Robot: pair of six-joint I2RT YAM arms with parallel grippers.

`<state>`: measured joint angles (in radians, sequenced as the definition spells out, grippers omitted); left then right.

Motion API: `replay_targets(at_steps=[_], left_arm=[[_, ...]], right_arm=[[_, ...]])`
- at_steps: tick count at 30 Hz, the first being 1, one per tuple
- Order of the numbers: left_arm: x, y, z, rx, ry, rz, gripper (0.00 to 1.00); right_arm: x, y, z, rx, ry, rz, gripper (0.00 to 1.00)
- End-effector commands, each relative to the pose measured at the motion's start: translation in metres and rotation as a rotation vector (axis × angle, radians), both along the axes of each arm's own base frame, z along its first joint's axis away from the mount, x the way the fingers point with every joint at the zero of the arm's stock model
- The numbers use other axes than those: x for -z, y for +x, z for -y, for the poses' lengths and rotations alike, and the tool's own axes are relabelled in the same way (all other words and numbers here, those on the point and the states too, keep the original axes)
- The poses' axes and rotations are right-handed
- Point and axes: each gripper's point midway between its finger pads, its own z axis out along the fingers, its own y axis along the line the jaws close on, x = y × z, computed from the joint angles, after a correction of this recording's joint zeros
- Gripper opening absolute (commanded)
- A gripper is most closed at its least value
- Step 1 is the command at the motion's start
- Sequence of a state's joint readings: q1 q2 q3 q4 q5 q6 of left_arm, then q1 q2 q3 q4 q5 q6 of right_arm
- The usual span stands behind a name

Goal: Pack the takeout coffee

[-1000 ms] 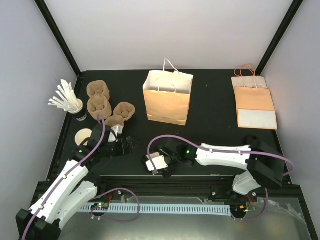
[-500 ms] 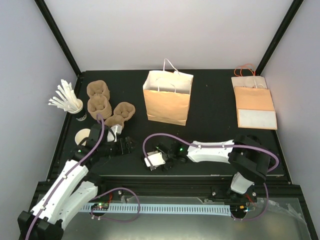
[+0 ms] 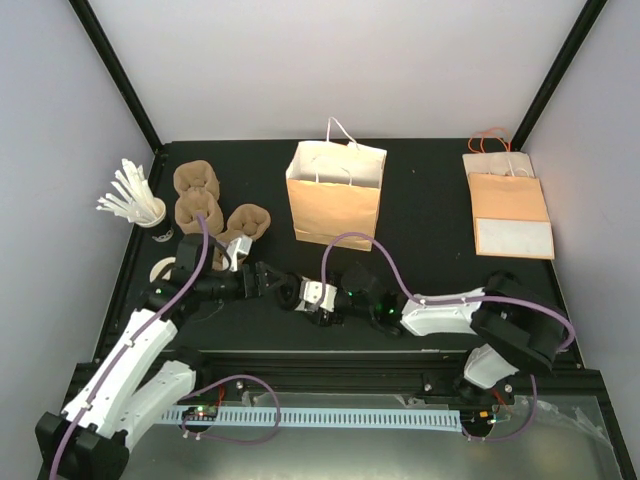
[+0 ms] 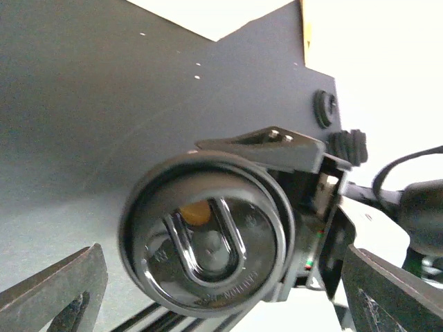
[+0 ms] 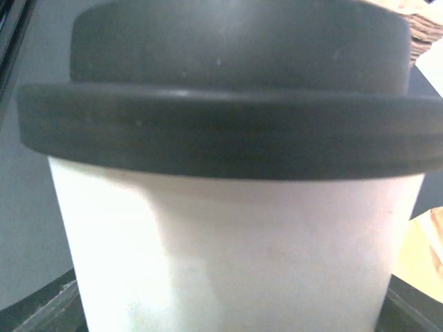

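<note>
Black-lidded takeout coffee (image 5: 235, 256), grasped sideways in the right claw (image 3: 322, 297), points its lid (image 4: 208, 232) straight at the left claw (image 3: 268, 281), which gapes wide just beside it.

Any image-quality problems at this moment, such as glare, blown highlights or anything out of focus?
Top external: evenly lit and sharp, no glare. Left wrist: the takeout coffee turns its glossy black lid to the lens, which shows mirror reflections, and the upper right corner is blown out white. Right wrist: it fills the frame, too close to be crisp, and its white wall is bright with little texture.
</note>
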<state>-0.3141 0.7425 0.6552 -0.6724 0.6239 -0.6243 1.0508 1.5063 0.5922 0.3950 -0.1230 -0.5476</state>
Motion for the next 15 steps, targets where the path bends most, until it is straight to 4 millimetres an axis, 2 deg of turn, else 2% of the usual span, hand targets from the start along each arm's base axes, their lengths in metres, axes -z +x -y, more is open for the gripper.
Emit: replay_targets(at_steps=[1,7,15], left_arm=[[-0.043,0.002,0.018,0.104,-0.117,0.074,0.96],[-0.036,0.008,0.005,0.067,0.007,0.112,0.99],[-0.022,0.021,-0.007,0.032,0.281,0.025,0.99]], right_arm=[[-0.064,0.017,-0.016,0.109,0.47,-0.12,0.79],[-0.061,0.025,-0.008,0.162,0.629,-0.178,0.8],[-0.049,0.024,-0.007,0.14,0.653,-0.133,0.8]])
